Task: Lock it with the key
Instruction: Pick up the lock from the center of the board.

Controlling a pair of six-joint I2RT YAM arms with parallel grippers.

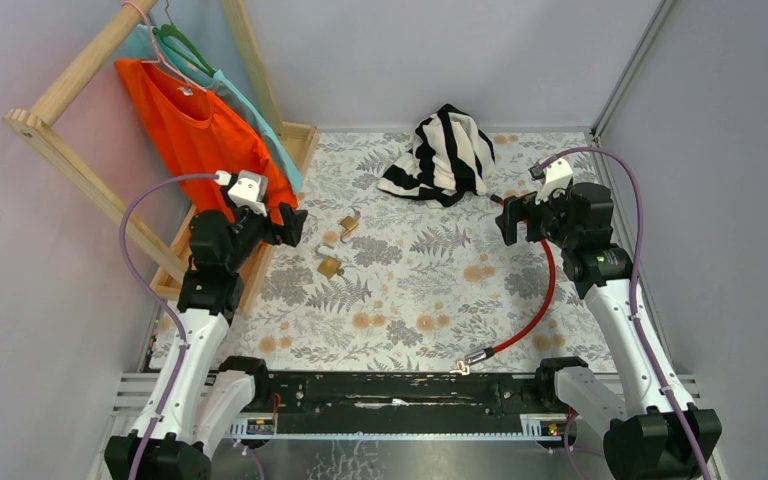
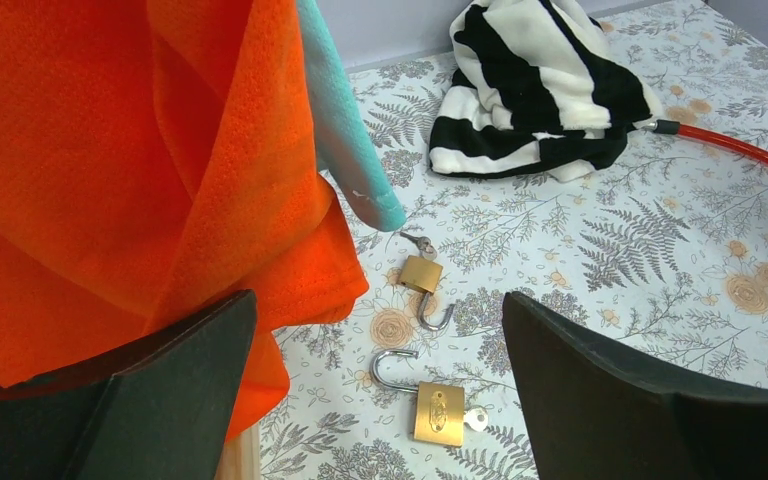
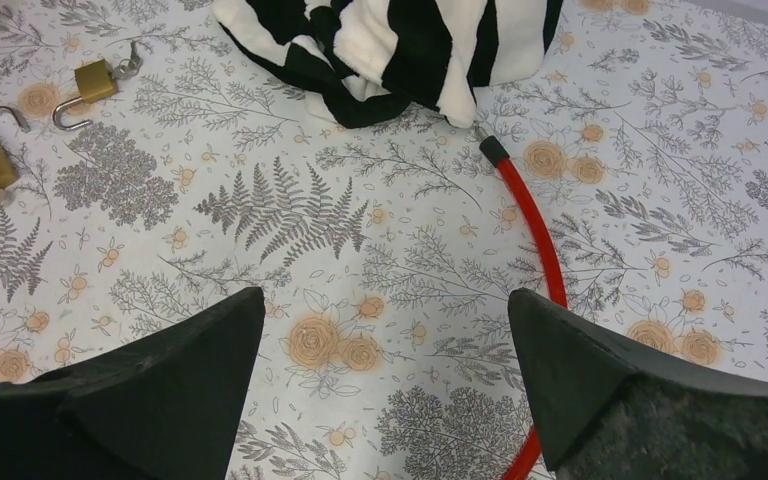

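L gripper [image 1: 297,225] & R gripper [image 1: 509,222] wide open, empty. Orange shirt [image 1: 195,115] crowds L at 10 o'clock; padlock [image 1: 329,266] at 4, bare surface [image 1: 410,290] around.

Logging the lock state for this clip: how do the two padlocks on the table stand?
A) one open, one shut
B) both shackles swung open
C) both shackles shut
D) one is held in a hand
B: in the left wrist view the near padlock and the far padlock both lie on the table, each with its shackle swung free of the body.
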